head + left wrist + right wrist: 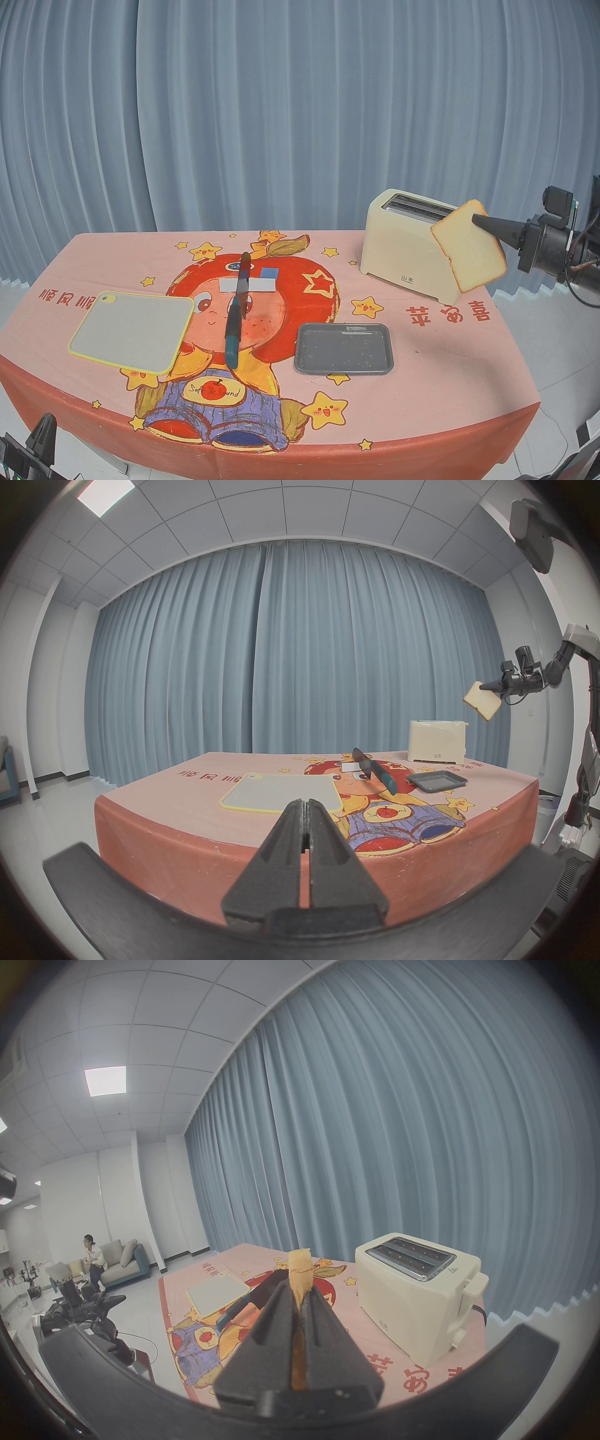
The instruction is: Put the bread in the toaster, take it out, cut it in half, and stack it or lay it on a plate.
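Note:
A slice of bread (470, 246) hangs in the air beside the cream toaster (406, 245), held upright by my right gripper (482, 220), which is shut on its top corner. In the right wrist view the bread (299, 1272) stands edge-on between the fingers, with the toaster (420, 1291) and its two top slots off to one side. The left wrist view shows the bread (482, 701) far off above the toaster (437, 740). My left gripper (306, 820) is shut and empty, low before the table's front edge. A knife (236, 309) lies mid-table.
A yellow-rimmed cutting board (132, 330) lies at the left front. A dark grey rectangular plate (344, 348) sits in front of the toaster. White and blue tape strips (256, 281) lie under the knife blade. The pink cartoon tablecloth (431, 375) covers the table.

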{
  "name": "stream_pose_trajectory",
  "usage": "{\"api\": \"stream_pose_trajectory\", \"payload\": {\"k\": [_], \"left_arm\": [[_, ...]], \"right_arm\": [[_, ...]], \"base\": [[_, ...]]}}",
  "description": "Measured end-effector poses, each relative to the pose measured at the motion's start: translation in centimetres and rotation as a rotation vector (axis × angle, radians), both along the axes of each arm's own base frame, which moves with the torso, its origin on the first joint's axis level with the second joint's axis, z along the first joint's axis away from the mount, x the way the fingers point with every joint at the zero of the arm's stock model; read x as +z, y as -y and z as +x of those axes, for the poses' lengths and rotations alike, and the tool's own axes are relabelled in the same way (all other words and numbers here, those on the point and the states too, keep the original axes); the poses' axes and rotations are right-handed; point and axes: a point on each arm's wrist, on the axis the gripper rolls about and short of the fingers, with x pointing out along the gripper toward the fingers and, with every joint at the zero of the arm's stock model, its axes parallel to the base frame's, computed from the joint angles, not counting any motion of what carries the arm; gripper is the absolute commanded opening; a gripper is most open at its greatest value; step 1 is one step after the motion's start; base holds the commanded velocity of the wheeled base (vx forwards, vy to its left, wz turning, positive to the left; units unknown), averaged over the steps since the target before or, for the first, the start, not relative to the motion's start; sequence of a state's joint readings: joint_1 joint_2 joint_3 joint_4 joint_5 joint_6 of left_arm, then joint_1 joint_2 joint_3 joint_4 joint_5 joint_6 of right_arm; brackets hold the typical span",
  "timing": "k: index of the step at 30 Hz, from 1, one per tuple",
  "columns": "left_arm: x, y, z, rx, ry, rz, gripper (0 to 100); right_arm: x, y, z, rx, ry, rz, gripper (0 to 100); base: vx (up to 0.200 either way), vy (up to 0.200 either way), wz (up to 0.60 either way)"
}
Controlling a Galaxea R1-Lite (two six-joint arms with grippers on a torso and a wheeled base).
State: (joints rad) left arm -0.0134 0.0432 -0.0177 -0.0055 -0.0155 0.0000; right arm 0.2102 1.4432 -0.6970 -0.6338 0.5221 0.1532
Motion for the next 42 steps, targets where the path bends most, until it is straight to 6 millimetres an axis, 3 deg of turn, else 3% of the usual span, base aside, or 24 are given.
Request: {"api": "stream_pose_trajectory", "payload": {"k": [19,36,42], "left_arm": [[0.0,0.0,0.0,0.000,0.000,0.001,0],[0.0,0.0,0.0,0.001,0.000,0.001,0],[0.0,0.0,0.0,0.001,0.000,0.001,0]], "right_arm": [[-1.5,-2.2,-0.8,0.086,-0.010,0.033,0],[-1.8,-2.4,-0.8,0.062,-0.021,0.030,0],[-2.8,-2.2,-1.3,0.061,-0.051,0.017,0]], "base": [[0.000,0.000,0.00],[0.000,0.000,0.00],[0.000,0.000,0.00]]}}
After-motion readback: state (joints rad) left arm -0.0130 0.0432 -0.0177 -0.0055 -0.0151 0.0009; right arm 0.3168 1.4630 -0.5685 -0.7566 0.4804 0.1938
